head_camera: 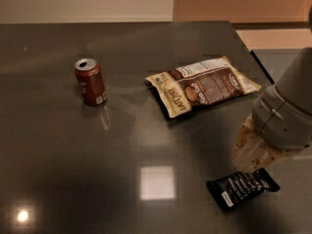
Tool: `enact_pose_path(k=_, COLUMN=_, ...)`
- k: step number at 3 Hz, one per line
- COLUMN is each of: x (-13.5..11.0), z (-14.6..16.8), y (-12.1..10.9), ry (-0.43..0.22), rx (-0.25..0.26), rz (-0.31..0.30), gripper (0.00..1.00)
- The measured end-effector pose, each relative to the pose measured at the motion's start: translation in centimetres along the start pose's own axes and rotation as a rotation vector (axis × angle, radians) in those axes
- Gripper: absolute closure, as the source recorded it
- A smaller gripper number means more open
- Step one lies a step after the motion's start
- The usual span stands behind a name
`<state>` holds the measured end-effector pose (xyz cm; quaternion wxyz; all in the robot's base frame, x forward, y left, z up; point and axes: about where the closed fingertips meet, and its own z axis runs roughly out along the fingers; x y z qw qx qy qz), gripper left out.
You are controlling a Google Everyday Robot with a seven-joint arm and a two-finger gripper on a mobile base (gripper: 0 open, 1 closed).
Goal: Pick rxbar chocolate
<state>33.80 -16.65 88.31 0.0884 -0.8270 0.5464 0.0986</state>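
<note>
the rxbar chocolate [242,187] lies flat on the dark desk [73,169] close to its near right corner. the gripper [251,152] hangs just on the far side of it, its tan tip reaching down toward the bar's far long edge. whether the two touch cannot be told, but the gripper is closed.

the coming move turns on one relation: the bar sits just toward the near edge from the gripper, almost under it but offset a little forward. its long axis runs roughly along the near edge, with the right end swung slightly toward the far edge. the small white label is at the left end. a grasp would most likely need to close across the short width, so the gripper seems to need a small shift toward the near edge before it comes down (a judgement, not something shown).

the grey arm [287,111] comes in from the right edge and hides the desk behind it.

the tan-and-brown snack bag [204,86] lies well apart toward the far right part of the desk. the red soda can [90,82] stands upright well over toward the left edge. neither one stands between the gripper and the bar — nothing in view blocks the short approach. the main risk looks like nudging the flat wrapper along the glossy top.
</note>
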Motion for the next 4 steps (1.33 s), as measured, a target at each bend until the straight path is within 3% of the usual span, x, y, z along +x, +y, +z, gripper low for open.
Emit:
enact_pose_path(k=2, x=-0.8, z=-4.3, y=-2.5, ry=-0.015, rx=0.074, rz=0.038, gripper=1.0)
enact_pose_path(k=3, x=-0.8, z=-4.4, y=-2.6, ry=-0.027, rx=0.091, rz=0.067, gripper=0.84)
enact_pose_path(k=4, x=-0.9, z=-4.6, y=-3.0, ry=-0.022, rx=0.111, rz=0.064, gripper=0.61)
